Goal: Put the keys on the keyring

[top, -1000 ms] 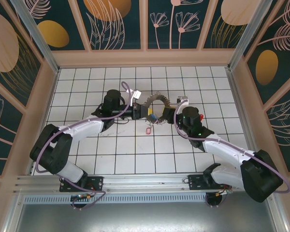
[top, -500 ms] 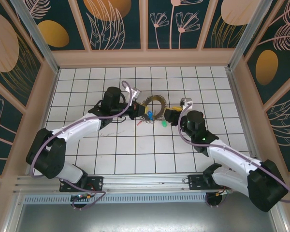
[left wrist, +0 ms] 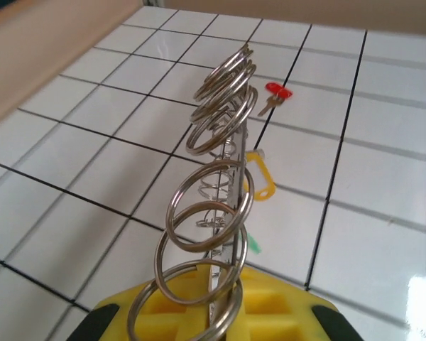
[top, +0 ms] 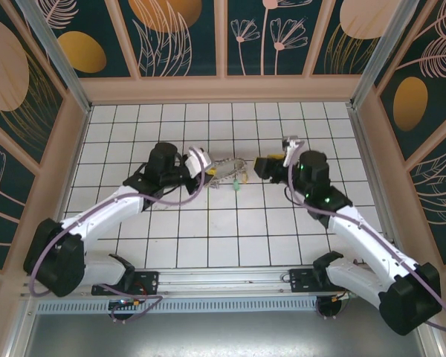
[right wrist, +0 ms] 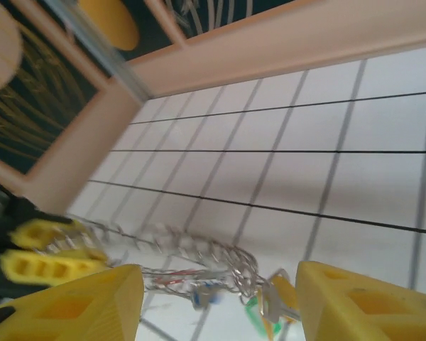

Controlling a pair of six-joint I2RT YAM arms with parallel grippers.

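The left pincer point(top: 206, 172) is clamped on the left end of the keyring point(top: 227, 169), holding it stood on edge over the bench point(top: 208, 238), probably so its small loops are presented to the other arm. A yellow-tagged key point(left wrist: 259, 177) hangs from it. A red-tagged key point(left wrist: 277, 91) sits near its far end; I cannot tell whether it is threaded. Just right of the ring, the right pincer point(top: 262, 165) gapes with nothing in it, seemingly placed to work on a key there.

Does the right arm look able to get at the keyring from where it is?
Probably yes. The right gripper faces the keyring with jaws open and nothing standing between them; the left gripper clamps only the ring's far end.
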